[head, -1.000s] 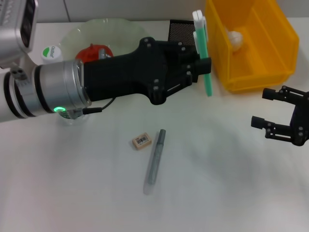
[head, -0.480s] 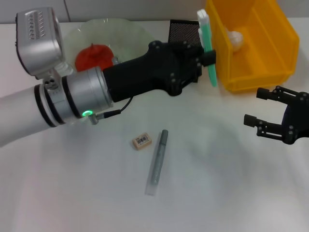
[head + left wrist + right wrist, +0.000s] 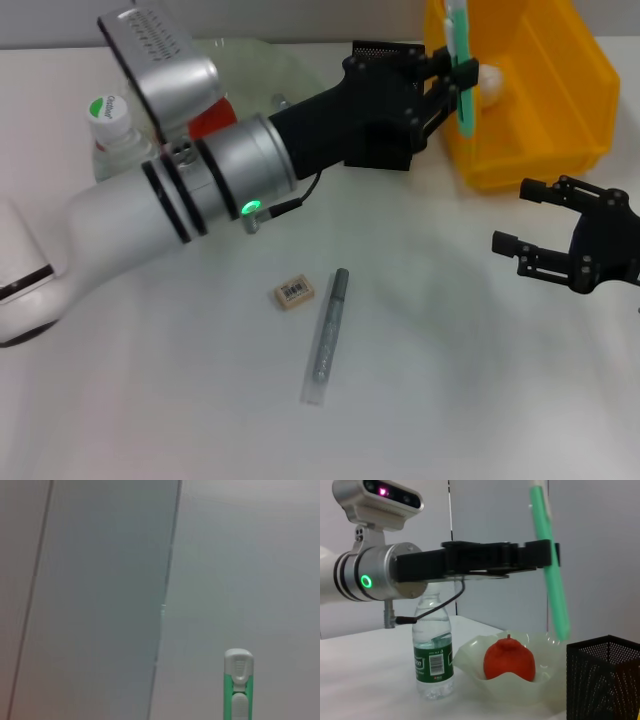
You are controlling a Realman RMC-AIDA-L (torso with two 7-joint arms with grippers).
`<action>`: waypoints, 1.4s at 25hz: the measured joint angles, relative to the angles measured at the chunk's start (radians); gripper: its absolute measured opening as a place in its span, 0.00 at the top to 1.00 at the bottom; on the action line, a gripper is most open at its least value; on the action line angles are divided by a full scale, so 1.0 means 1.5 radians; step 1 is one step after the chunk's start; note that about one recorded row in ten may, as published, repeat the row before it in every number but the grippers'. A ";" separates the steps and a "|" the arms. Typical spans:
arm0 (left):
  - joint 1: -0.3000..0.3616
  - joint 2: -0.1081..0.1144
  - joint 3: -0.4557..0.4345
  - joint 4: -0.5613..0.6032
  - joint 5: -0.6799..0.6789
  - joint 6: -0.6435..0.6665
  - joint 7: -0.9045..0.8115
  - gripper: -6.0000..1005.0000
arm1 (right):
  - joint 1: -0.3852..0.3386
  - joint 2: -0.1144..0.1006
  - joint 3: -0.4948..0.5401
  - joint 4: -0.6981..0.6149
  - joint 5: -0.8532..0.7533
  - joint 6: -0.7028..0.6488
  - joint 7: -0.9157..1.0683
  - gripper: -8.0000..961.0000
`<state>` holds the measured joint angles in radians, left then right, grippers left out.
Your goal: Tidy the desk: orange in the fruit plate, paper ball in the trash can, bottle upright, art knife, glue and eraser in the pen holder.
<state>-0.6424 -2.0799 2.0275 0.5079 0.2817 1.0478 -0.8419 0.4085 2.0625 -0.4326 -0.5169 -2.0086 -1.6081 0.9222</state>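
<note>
my left gripper point(image 3: 452, 72) is pinching the green art knife point(image 3: 462, 55), held up in the air, nearly upright, just beside the black mesh pen holder point(image 3: 378, 53) and in front of the yellow trash can point(image 3: 560, 90). the paper ball point(image 3: 488, 82) lies in that can. my right gripper point(image 3: 545, 225) hovers off to the side over the desk point(image 3: 450, 380), fingers spread and holding nothing. the orange point(image 3: 510, 661) sits in the fruit plate point(image 3: 470, 652), and the bottle point(image 3: 433, 650) stands upright beside it. the eraser point(image 3: 294, 293) and the glue stick point(image 3: 327, 333) lie close together on the desk.
</note>
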 joint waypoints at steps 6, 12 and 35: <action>-0.017 0.000 0.058 0.045 -0.117 -0.122 0.058 0.81 | 0.003 0.004 0.000 0.000 0.005 0.005 -0.001 0.20; -0.029 0.000 0.065 0.050 -0.214 -0.178 0.116 0.81 | 0.004 0.008 0.000 0.000 0.006 0.005 -0.001 0.20; -0.054 0.000 0.062 0.033 -0.314 -0.289 0.202 0.81 | 0.007 0.009 -0.001 0.006 0.016 0.015 -0.006 0.20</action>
<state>-0.7227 -2.0801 2.1212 0.5578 -0.1892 0.6146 -0.5384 0.4183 2.0755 -0.4342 -0.5076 -1.9849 -1.5850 0.9130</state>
